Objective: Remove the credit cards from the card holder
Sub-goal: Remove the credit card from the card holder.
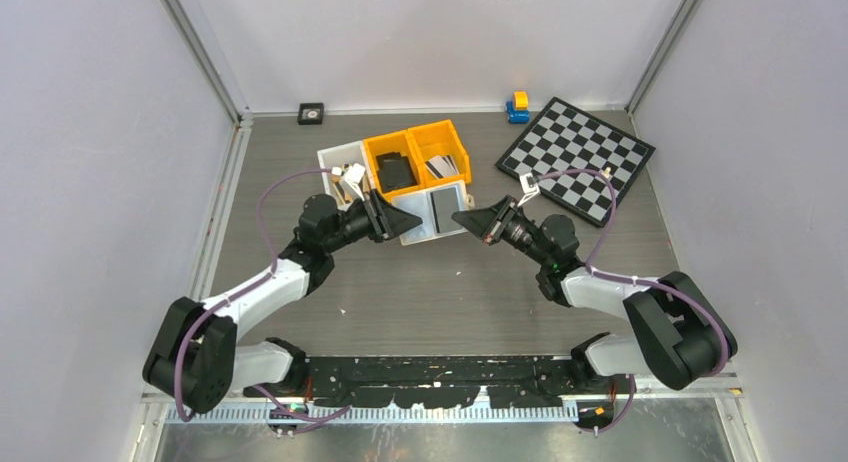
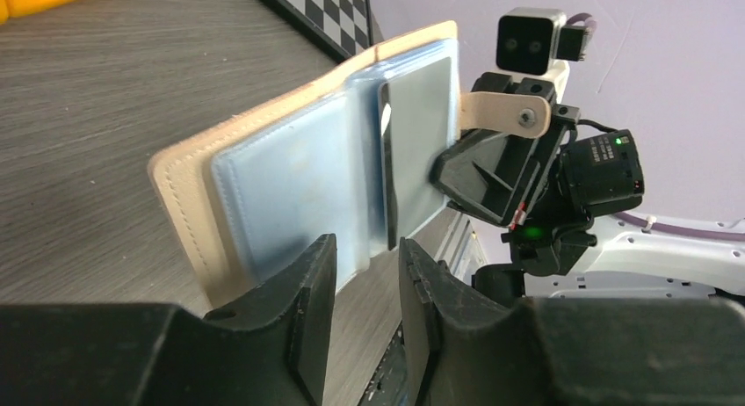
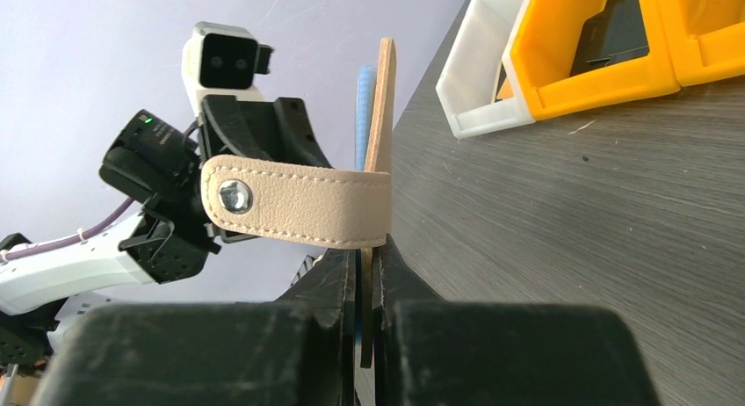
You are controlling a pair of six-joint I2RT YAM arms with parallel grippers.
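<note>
Above the grey table [image 2: 88, 116], near the orange bins [image 3: 606, 72], the card holder [image 2: 290, 186] hangs upright and open; right gripper [image 3: 367, 261] clamped on its beige edge. Left gripper [image 2: 367, 265] narrowly parted around the lower pocket edge; one credit card [image 2: 422, 134] sits in a pocket.

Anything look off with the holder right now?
Nothing damaged or spilled. The card holder is held upright and open, pinched along one edge by the right hand; its snap strap juts out loose sideways.

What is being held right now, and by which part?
The card holder, pinched by the right gripper at its cover edge beside the snap strap. The left gripper is parted around the pocket sleeve, not gripping it.
</note>
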